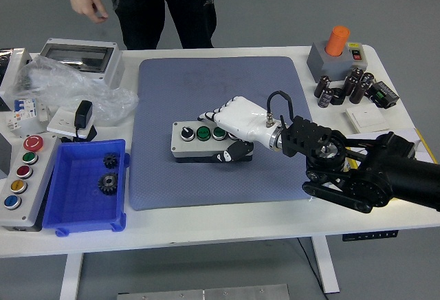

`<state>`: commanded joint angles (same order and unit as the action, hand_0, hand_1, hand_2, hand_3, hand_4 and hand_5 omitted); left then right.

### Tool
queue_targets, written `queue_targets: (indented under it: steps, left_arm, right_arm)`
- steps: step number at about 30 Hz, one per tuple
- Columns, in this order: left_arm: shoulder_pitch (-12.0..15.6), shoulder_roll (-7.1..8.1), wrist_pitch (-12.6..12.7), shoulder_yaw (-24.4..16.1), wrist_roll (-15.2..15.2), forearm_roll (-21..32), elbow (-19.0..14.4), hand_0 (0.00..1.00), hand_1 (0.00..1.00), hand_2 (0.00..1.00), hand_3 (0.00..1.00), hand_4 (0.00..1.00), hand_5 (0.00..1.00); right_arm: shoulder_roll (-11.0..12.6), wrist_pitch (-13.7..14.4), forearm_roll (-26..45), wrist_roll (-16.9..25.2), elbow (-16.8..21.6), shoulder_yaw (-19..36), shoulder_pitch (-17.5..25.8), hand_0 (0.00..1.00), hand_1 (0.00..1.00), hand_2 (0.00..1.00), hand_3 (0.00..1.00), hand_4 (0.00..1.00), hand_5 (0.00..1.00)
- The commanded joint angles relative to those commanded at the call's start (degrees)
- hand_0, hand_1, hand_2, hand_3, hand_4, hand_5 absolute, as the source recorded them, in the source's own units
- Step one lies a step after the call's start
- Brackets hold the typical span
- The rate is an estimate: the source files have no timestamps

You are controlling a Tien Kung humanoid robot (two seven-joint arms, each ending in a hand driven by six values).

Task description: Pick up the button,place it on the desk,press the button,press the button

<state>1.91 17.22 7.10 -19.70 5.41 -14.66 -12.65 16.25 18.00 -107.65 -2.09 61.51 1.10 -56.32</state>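
**Button box down on the mat, hand not off it – presses look still to do**

Status: the button box (pixel 206 142) lies flat on the blue mat (pixel 213 93), roughly mid-table, long side running left-right. So pick and place read as done, or very nearly. The right hand (pixel 232 129) is clamped on the box's right end: white fingers (pixel 214 115) draped over the top behind the buttons, thumb on the front face. No finger is singled out over a button, so I judge neither press has started. Left: let go, re-aim, press twice. Left arm not visible.

Left to right, materials and shapes:
- control panel (pixel 20 176) at the far left edge: light grey slab, one column of round caps, red, green, red, yellow, blue, glossy plastic
- crinkled clear plastic bag (pixel 69 87) beside a grey enclosure (pixel 79 56) with a dark window lid; black adapter (pixel 83 115) just below, on a white plate
- blue bin (pixel 86 186): rigid moulded plastic, straight walls, two dark toothed gears inside
- mat: matte, fine woven-looking texture, rounded corners
- button box: pale grey top, dark base, rectangular; one black/white knob-type cap on the left, then two green round ones visible, the rest under the hand
- hand: smooth white shell, black joints, black cable looped at the wrist
- far right: cluster of dark cylindrical capacitors (pixel 344 88), and a grey box with an orange cylinder (pixel 336 52) on top
- person (pixel 161 4) standing at the far side, hands off the table
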Motion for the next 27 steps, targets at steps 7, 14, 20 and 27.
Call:
queue_targets:
  steps: [7, 14, 20, 27]
  left_arm:
    - [0.0, -0.05, -0.1, 0.0, 0.0, -0.1, 0.0, 0.618, 0.655, 0.623, 0.685, 0.703, 0.358]
    - [0.1, -0.05, -0.1, 0.1, 0.1, 0.0, 0.0, 0.619, 0.656, 0.623, 0.685, 0.703, 0.357]
    - [0.0, -0.03, -0.1, 0.0, 0.0, -0.1, 0.0, 0.617, 0.655, 0.623, 0.684, 0.702, 0.356]
    - [0.0, -0.03, -0.1, 0.0, 0.0, -0.1, 0.0, 0.618, 0.654, 0.622, 0.683, 0.701, 0.355]
  right_arm:
    - [-0.1, -0.9, 0.1, -0.3, -0.4, 0.4, 0.0, 0.607, 0.642, 0.531, 0.375, 0.57, 0.002]
    - [0.0, -1.9, 0.9, -0.8, -0.7, 0.8, 0.1, 0.661, 0.677, 0.679, 0.384, 0.499, 0.006]
    - [0.0, -2.5, 1.3, -1.1, -0.6, 1.0, 0.2, 0.696, 0.697, 0.782, 0.404, 0.506, 0.026]
    - [0.0, -2.9, 1.0, -1.3, -0.4, 0.8, 0.3, 0.72, 0.731, 0.857, 0.419, 0.509, 0.03]
